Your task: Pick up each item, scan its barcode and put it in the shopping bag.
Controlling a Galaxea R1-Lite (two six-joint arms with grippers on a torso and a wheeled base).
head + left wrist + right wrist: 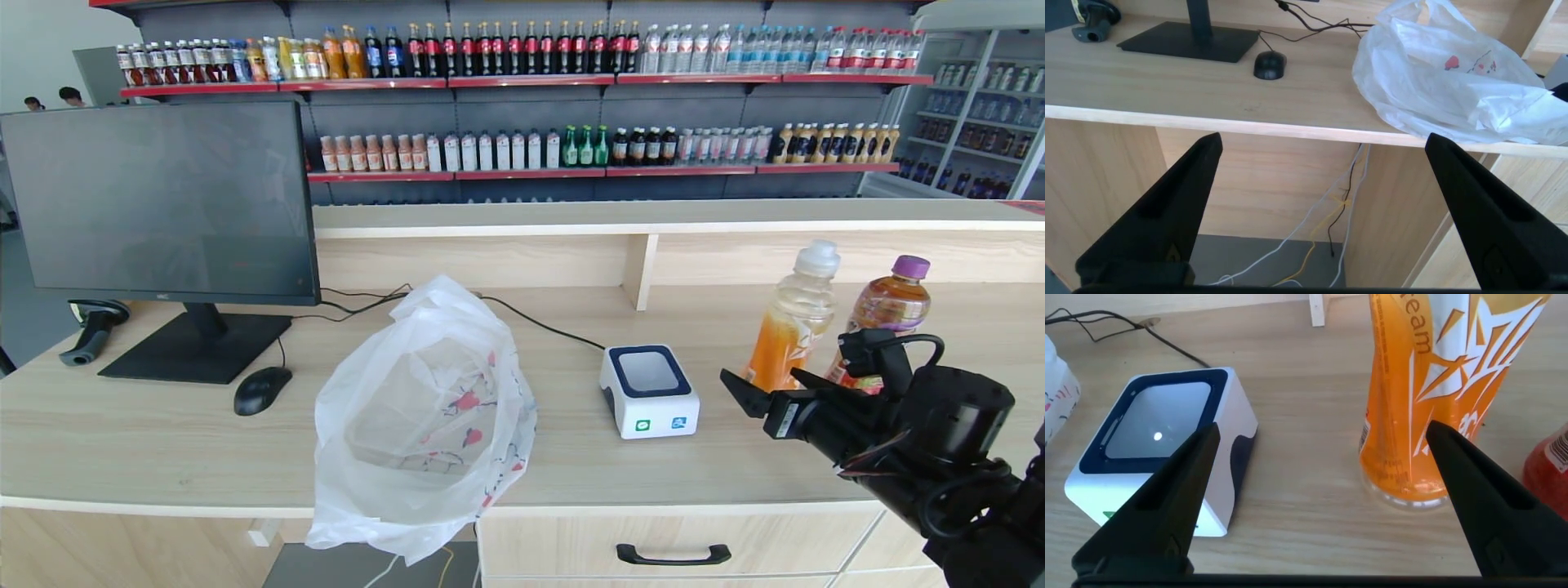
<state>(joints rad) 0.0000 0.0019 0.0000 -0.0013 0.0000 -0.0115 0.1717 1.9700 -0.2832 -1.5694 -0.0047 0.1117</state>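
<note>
**Wooden checkout counter, drinks shelves behind**

We see a pale wooden counter (163,441); the white scanner (649,390) sits between the open shopping bag (424,408) and the upright orange bottle (792,327) and purple-capped bottle (886,314); a monitor (159,200) and mouse (262,389) stand left; the right gripper (763,384) hangs spread wide before the orange bottle; the left gripper (1323,139), also wide, sits in front of the counter edge; stocked shelves (531,82) line the back

We find bare counter (571,465) between the shopping bag (424,408) and the scanner (649,390), and a narrower gap between the scanner and the orange bottle (790,327). Our right gripper (1323,437), jaws spread wide, hangs before that gap. The purple-capped bottle (888,306) stands just beside the orange one, crowding that side. A cable (539,322) lies behind the scanner.
</note>
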